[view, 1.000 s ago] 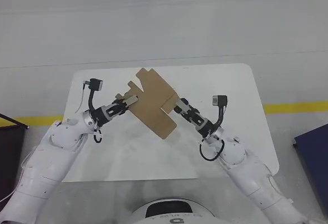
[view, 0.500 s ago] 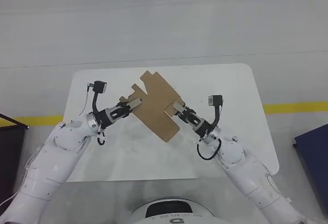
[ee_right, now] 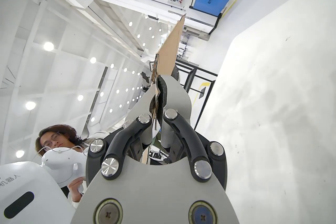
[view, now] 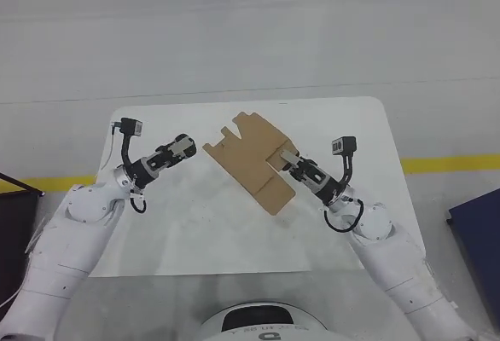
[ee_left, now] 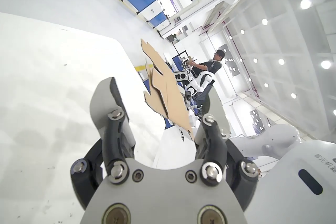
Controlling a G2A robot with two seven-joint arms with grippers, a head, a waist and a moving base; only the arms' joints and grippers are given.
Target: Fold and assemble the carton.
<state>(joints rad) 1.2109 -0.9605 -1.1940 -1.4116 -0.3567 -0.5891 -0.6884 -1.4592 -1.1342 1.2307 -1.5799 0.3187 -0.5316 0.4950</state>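
The carton [view: 254,158] is a flat brown cardboard blank, not yet folded. It hangs tilted in the air above the far middle of the table [view: 199,230], with none of it seen resting on the surface. The right claw [view: 286,160] is clamped on it at the stepped edge nearest that arm, and the right wrist view shows both pads pinching the board's layered edge. The left claw [view: 185,146] is spread open with nothing in it. It sits just beside the flapped edge on the opposite side, aimed at the edge but not touching it.

The step in hand looks like the second grasp, so that 2 claws can work the blank open.

- **Line up first.** The left claw should meet the board with its open gap in the board's plane, 1 finger on each face. A skewed entry would probably push the sheet away instead of catching it.
- **Bite a panel, not a flap.** The small notched flaps are likely to bend under the pads — a hold further in on a flat panel, clear of any crease, should be firmer.
- **Keep the right claw tight.** It is the carton's 1 support, and the board may flex or pivot in it.
- **Fold along the crease.** Once both hold, swinging them about the crease line rather than pulling them apart should avoid tearing the board.
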